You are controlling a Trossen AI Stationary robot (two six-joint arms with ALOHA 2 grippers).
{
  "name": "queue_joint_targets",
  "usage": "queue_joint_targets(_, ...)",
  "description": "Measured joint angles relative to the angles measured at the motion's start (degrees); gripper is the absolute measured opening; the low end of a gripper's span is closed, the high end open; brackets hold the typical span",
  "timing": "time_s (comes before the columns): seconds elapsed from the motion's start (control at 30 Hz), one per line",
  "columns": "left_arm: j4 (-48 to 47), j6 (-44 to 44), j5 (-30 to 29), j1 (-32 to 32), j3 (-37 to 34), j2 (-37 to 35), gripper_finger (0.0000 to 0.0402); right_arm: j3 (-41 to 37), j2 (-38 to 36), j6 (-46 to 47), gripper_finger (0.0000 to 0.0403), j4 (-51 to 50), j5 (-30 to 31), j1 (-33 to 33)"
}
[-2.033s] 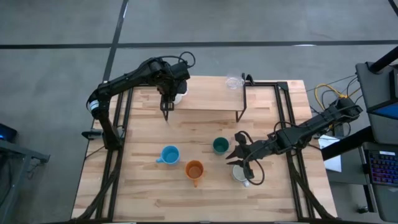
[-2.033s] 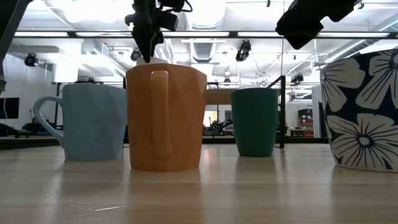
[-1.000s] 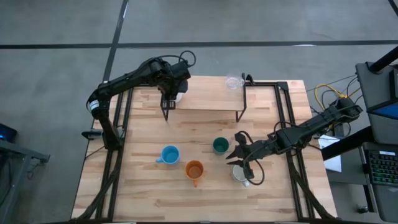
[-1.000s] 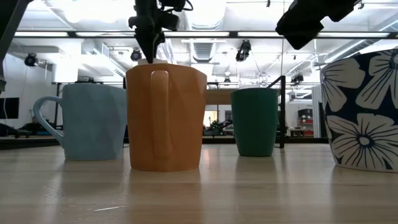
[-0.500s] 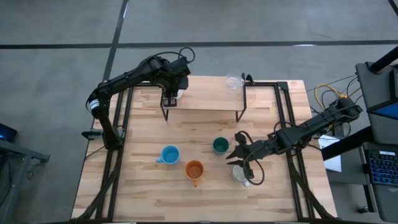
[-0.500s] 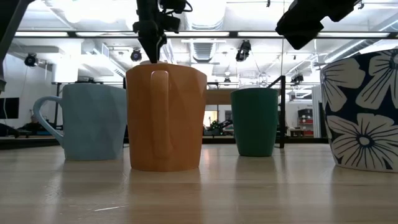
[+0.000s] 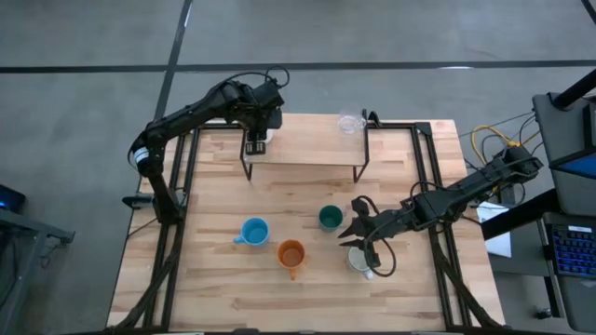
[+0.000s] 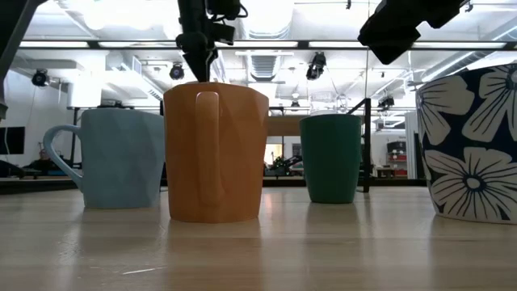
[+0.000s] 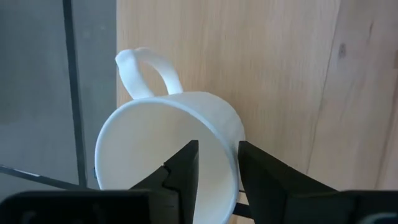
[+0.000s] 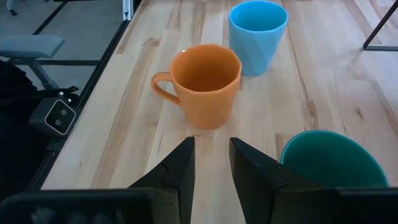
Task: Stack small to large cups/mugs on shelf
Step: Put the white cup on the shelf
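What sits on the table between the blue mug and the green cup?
The orange mug sits between the blue mug and green cup, slightly nearer the front; high view shows it.

You have the shelf (image 7: 303, 149) at the far side of the counter (image 7: 214, 279), with the white mug (image 7: 262, 140) on its left end under the left pincer (image 7: 254, 147). The tiny clear glass (image 7: 350, 122) sits on the shelf's right end. Nearer you, the light blue mug (image 7: 253, 231), orange mug (image 7: 291, 253) and patterned mug (image 7: 359, 260) run left to right, the teal cup (image 7: 330, 218) just behind them. The right pincer (image 7: 355, 231) hangs between the teal cup and the patterned mug.
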Motion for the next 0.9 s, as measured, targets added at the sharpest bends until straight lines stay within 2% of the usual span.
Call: queue_joint_targets(0.9, 5.6, 3.1, 0.1, 3.1, -0.8, 0.0, 0.0099, 0.0, 0.0, 0.0, 0.0093, 0.0, 0.0, 0.0)
